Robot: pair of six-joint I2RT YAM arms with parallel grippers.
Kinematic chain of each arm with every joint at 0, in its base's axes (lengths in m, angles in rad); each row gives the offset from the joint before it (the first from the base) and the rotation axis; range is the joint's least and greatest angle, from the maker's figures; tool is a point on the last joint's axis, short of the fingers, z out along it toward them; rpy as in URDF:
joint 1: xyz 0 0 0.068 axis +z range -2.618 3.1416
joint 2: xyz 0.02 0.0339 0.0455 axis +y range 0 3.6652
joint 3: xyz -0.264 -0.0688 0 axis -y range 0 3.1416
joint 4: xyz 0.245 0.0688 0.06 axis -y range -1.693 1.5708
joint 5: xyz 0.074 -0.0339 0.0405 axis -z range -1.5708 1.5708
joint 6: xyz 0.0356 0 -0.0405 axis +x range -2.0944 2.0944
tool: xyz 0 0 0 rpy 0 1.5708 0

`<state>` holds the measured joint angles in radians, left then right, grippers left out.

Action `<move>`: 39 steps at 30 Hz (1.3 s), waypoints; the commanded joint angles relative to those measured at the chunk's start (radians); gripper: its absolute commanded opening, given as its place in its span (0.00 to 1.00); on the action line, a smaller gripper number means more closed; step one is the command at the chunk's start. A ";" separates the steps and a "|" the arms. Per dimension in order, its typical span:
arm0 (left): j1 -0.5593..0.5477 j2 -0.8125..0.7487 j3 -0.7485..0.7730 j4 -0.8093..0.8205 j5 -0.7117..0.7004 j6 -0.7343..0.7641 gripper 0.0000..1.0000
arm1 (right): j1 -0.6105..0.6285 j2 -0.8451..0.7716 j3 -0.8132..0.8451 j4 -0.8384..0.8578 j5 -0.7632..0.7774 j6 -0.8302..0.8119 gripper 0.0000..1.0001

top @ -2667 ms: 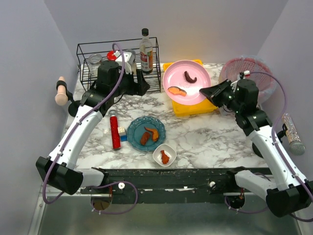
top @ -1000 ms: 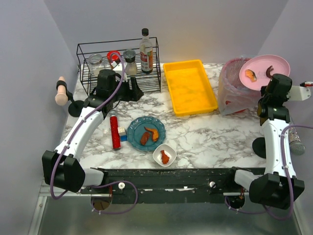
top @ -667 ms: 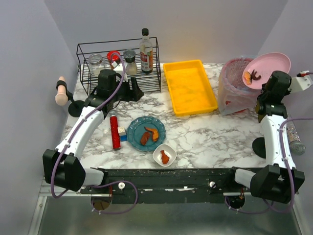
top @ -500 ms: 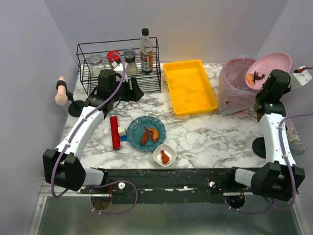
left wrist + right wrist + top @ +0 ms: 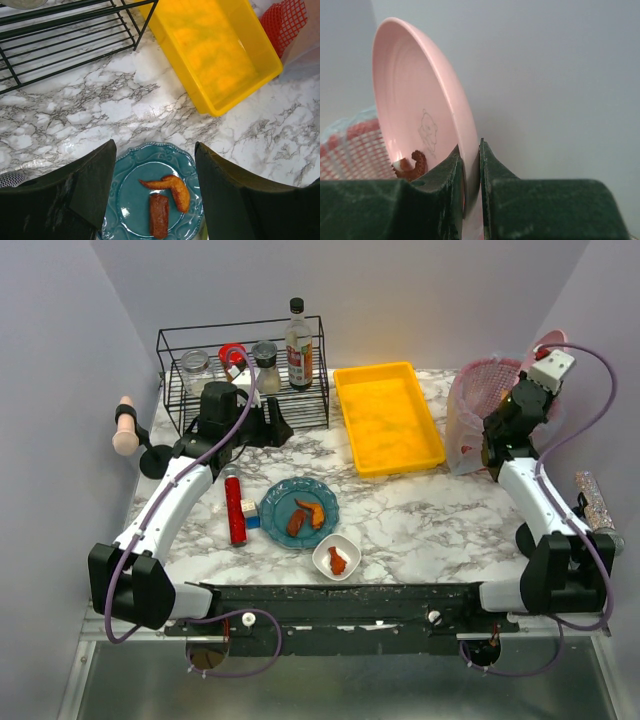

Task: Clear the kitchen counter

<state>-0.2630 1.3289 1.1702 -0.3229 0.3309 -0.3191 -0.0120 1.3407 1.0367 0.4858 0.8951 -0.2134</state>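
Gripping the pink plate (image 5: 415, 100) by its rim, the right tool (image 5: 468, 152) is clamped tight with the rim sandwiched between both fingers. Plate is tipped almost on edge, over the red mesh basket (image 5: 480, 390) at the far right of the surface (image 5: 430, 520). One dark curled food scrap (image 5: 415, 162) sits at the plate's low edge, next to the fingers.

Left tool (image 5: 154, 145) has its fingers spread wide with nothing between them. It hangs above the surface just near of the wire rack (image 5: 60, 52), with the teal plate (image 5: 275, 502) below it in the wrist view.

The surface is white marble with grey veins and fills the middle of the scene. It carries the rack at far left, the yellow tray (image 5: 388, 418) at far centre and the basket at far right. Teal plate sits near-centre with two orange-brown pieces on it. Small white bowl (image 5: 322, 558) with one piece is just near and right of it. Red cylinder (image 5: 236, 508) lies left of the teal plate, with a small blue-white block (image 5: 249, 513) between them. A dark bottle (image 5: 298, 345) and jars stand in the rack.
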 commanded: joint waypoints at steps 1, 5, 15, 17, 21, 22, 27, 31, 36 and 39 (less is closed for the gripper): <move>0.005 0.007 -0.006 0.004 0.023 -0.001 0.74 | 0.047 0.077 -0.030 0.506 0.165 -0.439 0.01; 0.005 0.010 -0.006 0.004 0.030 -0.005 0.74 | 0.078 0.162 -0.038 0.889 0.202 -0.769 0.01; 0.007 0.009 -0.009 0.005 0.025 -0.001 0.74 | 0.116 0.219 0.014 1.118 0.238 -0.931 0.01; 0.007 0.012 -0.007 0.005 0.028 -0.003 0.74 | 0.118 0.196 0.016 1.091 0.245 -0.902 0.01; 0.007 0.019 -0.006 0.007 0.036 -0.008 0.74 | 0.118 0.115 0.019 0.996 0.255 -0.818 0.01; 0.007 0.019 -0.006 0.005 0.037 -0.008 0.74 | 0.118 0.088 0.022 0.947 0.257 -0.782 0.01; 0.008 0.021 -0.006 0.007 0.039 -0.008 0.74 | 0.118 -0.101 0.051 0.375 0.194 -0.319 0.01; 0.010 0.019 -0.006 0.008 0.039 -0.008 0.74 | 0.096 -0.238 0.109 -0.172 -0.098 0.242 0.01; 0.011 0.018 -0.006 0.005 0.039 -0.008 0.74 | 0.096 -0.278 0.125 -0.312 -0.372 0.452 0.01; 0.011 0.016 -0.007 0.007 0.039 -0.008 0.74 | 0.096 -0.298 0.103 -0.323 -0.545 0.543 0.01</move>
<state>-0.2611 1.3468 1.1702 -0.3225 0.3496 -0.3225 0.0849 1.0462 1.1603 0.3363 0.6685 0.0574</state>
